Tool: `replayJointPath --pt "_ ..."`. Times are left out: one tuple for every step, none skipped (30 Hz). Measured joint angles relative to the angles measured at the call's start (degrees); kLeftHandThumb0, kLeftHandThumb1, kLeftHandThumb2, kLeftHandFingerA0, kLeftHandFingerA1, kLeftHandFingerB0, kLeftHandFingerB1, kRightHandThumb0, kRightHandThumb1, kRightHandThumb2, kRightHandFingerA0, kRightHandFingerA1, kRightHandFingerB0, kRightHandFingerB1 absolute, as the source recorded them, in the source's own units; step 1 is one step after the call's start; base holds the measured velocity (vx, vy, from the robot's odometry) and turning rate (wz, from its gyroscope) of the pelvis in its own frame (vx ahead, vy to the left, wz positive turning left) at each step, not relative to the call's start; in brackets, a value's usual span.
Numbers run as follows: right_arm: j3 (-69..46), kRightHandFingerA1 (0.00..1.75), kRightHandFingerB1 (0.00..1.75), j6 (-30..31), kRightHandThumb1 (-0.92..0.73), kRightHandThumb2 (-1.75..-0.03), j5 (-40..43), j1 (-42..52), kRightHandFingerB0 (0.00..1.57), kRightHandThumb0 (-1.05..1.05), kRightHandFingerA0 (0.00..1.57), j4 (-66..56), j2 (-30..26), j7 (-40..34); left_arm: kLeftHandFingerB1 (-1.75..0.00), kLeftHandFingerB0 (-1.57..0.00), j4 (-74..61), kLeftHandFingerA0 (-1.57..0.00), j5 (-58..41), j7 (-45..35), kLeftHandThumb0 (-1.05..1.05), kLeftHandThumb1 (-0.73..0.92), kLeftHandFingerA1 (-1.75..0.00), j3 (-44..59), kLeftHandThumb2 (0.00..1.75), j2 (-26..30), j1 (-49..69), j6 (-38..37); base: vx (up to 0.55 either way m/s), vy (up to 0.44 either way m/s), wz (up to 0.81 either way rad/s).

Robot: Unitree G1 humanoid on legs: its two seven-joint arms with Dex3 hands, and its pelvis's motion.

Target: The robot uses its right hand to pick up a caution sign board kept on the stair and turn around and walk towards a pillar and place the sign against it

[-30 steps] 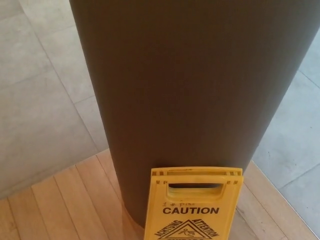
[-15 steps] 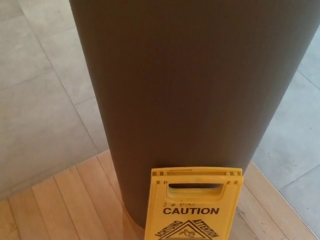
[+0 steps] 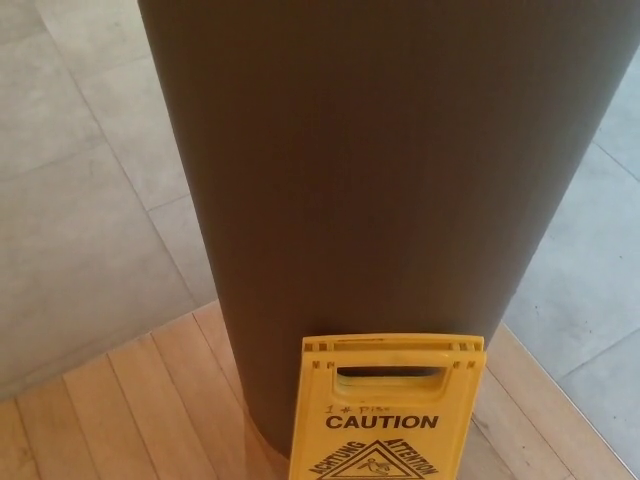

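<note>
A yellow caution sign board [image 3: 385,410] stands at the bottom middle of the head view, its top edge resting against a wide dark brown round pillar [image 3: 380,170]. The board shows a handle slot, the word CAUTION and a warning triangle; its lower part is cut off by the picture's bottom edge. Neither of my hands appears in the view, and nothing holds the board.
Light wooden floor planks [image 3: 140,400] surround the pillar's base. Grey stone tiles [image 3: 80,220] lie to the left and more grey tiles [image 3: 590,290] to the right.
</note>
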Motion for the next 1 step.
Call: replayJointPath --pt "-0.1 0.68 0.47 -0.1 -0.62 -0.59 0.1 -0.1 0.67 -0.28 0.97 0.1 0.0 -0.1 -0.60 -0.86 0.0 -0.97 0.1 0.0 -0.23 0.72 -0.83 -0.1 0.61 0.0 0.0 0.1 0.00 0.000 0.00"
